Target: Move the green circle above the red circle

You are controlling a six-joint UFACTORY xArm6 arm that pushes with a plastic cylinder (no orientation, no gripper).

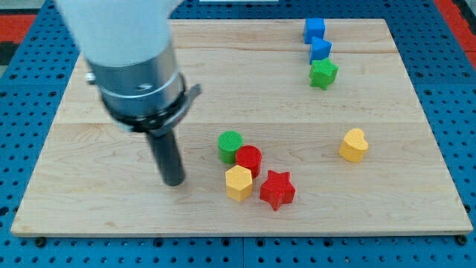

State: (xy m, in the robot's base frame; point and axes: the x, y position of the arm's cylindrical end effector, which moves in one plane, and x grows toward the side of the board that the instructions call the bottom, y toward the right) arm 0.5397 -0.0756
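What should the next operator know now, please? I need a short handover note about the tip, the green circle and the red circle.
My tip is down on the wooden board, at the view's left of the block cluster, touching no block.
The green circle sits at the upper left of the red circle, touching it.
Done: green is close to red and partly above it.
Left: nudge green toward the view's right until it lies straight above red. The yellow hexagon and red star crowd red from below.

place: robotics lab | evidence: wooden board on blue perforated bench, robot arm
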